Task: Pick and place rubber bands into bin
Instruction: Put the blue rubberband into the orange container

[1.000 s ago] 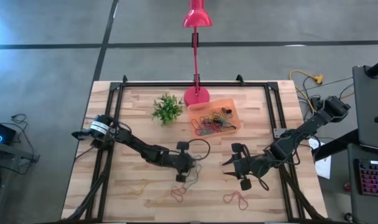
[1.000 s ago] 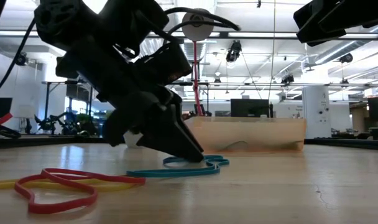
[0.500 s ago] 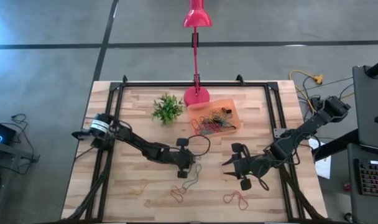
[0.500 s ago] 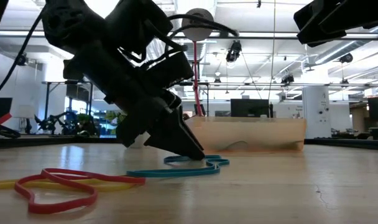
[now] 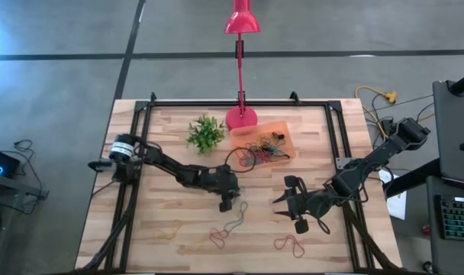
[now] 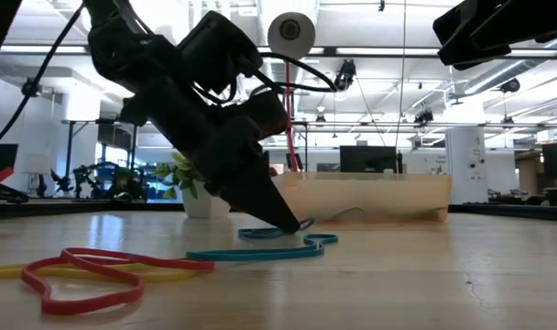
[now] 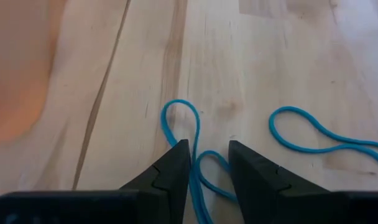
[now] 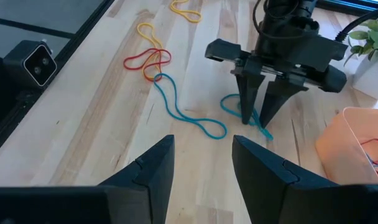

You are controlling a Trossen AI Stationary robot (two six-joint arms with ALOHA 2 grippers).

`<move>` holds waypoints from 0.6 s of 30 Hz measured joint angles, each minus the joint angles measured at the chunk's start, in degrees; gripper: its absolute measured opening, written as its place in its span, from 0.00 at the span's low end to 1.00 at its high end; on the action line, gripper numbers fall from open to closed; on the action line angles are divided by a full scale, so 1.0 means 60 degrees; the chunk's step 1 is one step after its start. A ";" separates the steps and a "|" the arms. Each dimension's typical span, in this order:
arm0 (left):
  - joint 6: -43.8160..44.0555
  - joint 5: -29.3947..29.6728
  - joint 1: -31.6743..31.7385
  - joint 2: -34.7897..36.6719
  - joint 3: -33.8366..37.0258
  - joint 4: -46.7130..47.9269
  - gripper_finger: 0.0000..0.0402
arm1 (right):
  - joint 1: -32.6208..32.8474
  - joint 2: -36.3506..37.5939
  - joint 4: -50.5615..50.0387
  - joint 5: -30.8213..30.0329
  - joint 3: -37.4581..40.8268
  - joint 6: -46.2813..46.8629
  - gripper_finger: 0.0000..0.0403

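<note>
Rubber bands point(image 5: 264, 151), thin tangled loops, fill the translucent orange bin point(image 5: 284, 129) at upper centre. The left gripper point(image 7: 207, 163) is open at a blue band point(image 6: 260, 250) on the wooden desk point(image 5: 163, 130); the right gripper point(image 8: 201, 157) is released.

You are working in a large open robotics lab or workshop: the low view looks past the counter point(image 6: 398, 284) into a wide hall with long rows of ceiling lights point(image 6: 498, 69), exposed beams, monitors point(image 6: 367, 159) on distant desks and white equipment cabinets point(image 6: 466, 151). From above, you see the butcher-block counter set in a black metal frame point(image 5: 140, 114) on a bare grey concrete floor point(image 5: 64, 46), with loose cables point(image 5: 377, 99) trailing beside it.
</note>
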State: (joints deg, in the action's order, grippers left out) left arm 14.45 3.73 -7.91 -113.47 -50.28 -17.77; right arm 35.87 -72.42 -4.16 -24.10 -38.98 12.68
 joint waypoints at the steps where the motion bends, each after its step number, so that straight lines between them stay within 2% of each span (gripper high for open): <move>1: 0.0002 -0.0005 0.0004 0.0000 0.0000 0.0053 0.25 | -0.0001 0.0000 0.0004 0.0000 0.0000 0.0001 0.37; 6: 0.0038 0.0049 0.0012 -0.0055 0.0003 0.0335 0.21 | 0.0001 0.0000 0.0000 0.0000 0.0000 -0.0023 0.37; 12: 0.0096 0.0047 0.0004 -0.0055 0.0007 0.0453 0.03 | -0.0001 0.0000 0.0000 0.0000 0.0000 -0.0035 0.37; 18: 0.0060 0.0046 -0.0006 0.0024 -0.0093 0.0543 0.00 | -0.0002 0.0000 0.0000 0.0000 0.0000 -0.0035 0.37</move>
State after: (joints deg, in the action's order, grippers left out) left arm 14.81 4.01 -7.94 -113.33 -50.84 -14.51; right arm 35.86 -72.42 -4.16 -24.10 -38.98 12.47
